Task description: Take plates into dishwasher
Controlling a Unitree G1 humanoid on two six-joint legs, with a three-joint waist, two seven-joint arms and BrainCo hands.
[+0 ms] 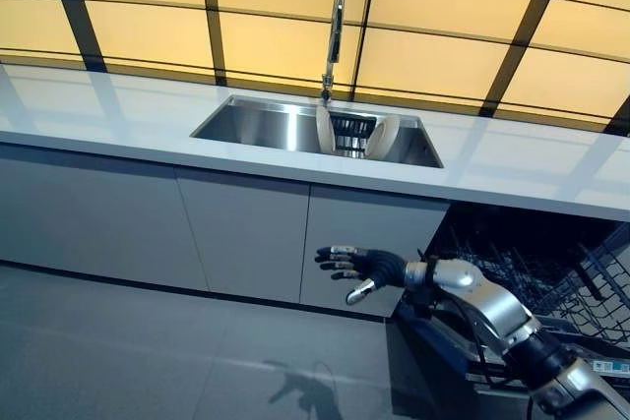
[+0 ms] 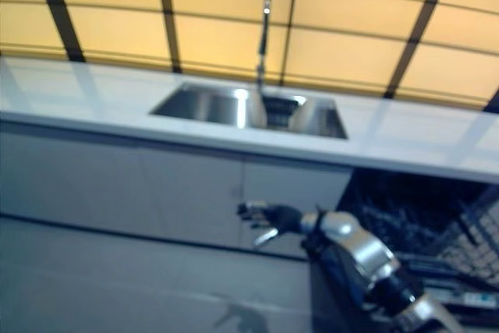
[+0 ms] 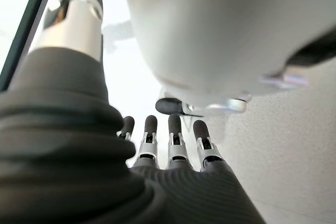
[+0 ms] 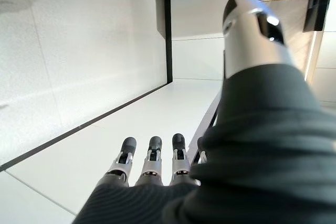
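Note:
Two pale plates stand on edge in the steel sink [image 1: 246, 125], one [image 1: 324, 130] near the middle and one [image 1: 382, 136] to its right. The dishwasher [image 1: 551, 272] stands open at the lower right, its dark wire rack pulled out. My right hand [image 1: 356, 267] is open and empty, held out in front of the cabinet doors below the sink, left of the dishwasher. Its fingers [image 4: 152, 163] are straight in the right wrist view. My left hand [image 3: 168, 145] shows only in the left wrist view, fingers straight, holding nothing.
A tall faucet [image 1: 335, 36] rises behind the sink. The white counter [image 1: 98, 105] runs left and right of it, with grey cabinet doors [image 1: 246, 233] below. Grey floor [image 1: 118, 351] lies in front of the cabinets.

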